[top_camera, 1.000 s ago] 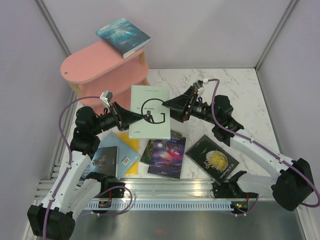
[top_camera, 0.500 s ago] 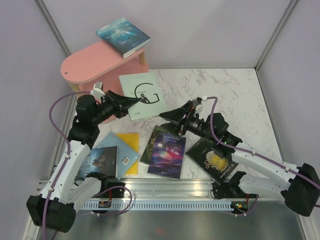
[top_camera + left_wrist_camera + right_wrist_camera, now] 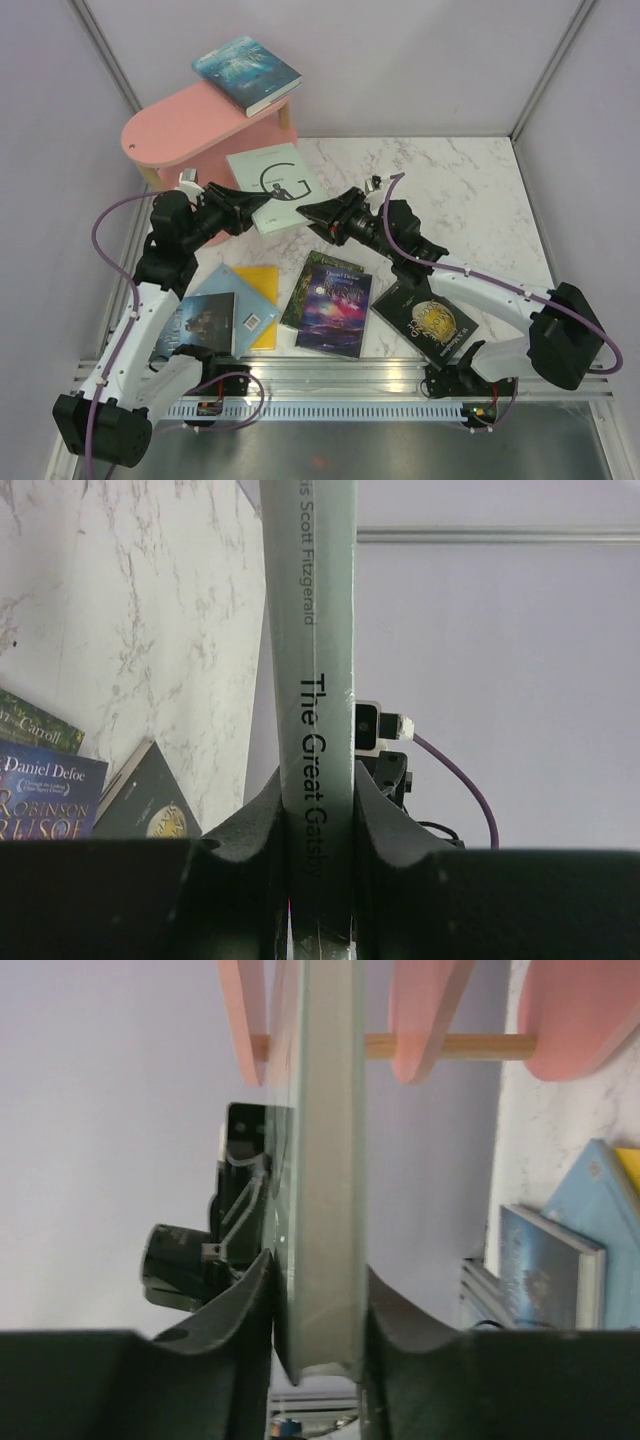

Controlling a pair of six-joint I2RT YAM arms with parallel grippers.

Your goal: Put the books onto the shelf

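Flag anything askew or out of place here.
The teal book lies skewed on the shelf top board, overhanging its far end. The grey-white book is mid-air, clamped by the left gripper and right gripper.

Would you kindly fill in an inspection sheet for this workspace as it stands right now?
Surface: white marble table, books lying on its near half.
Job's things: pink shelf with a teal book on its top board; pale book held up near the shelf; purple book, moon book, yellow book and blue books flat on the table.
Clutter: nothing seen.
Grippers: left gripper shut on the pale book's spine; right gripper straddles its opposite edge, contact unclear.
Cables: purple cables loop along both arms, no snag seen.
Surroundings: plain pale walls; metal rail at the near edge.
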